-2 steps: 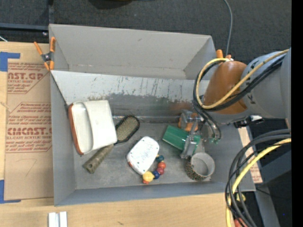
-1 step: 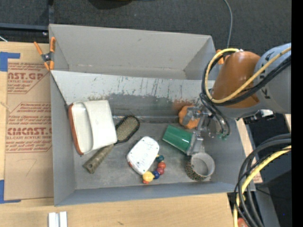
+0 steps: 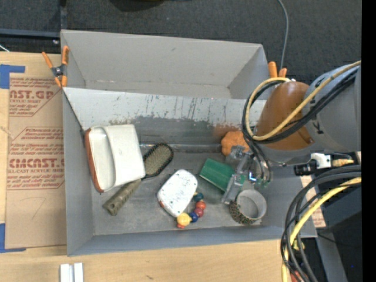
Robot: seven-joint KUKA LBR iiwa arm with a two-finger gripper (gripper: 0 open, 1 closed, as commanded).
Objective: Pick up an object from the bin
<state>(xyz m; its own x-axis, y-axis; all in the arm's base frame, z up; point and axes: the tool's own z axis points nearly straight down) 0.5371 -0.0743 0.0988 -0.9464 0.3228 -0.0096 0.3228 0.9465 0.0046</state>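
Note:
My gripper (image 3: 234, 174) is low in the bin's right part, open, with its fingers at the right end of a small green block (image 3: 214, 174). One fingertip (image 3: 230, 194) stands between the block and a grey tape roll (image 3: 247, 207) lying flat at the front right. The other is near an orange ball-like thing (image 3: 232, 140) just behind. Nothing is gripped between the fingers.
A white oval device (image 3: 177, 192) with coloured beads (image 3: 192, 212) lies in the front middle. A dark hairbrush (image 3: 141, 175) sits to the left, and a white box with an orange rim (image 3: 113, 156) is against the left wall. The arm with its orange cover and cables fills the right side.

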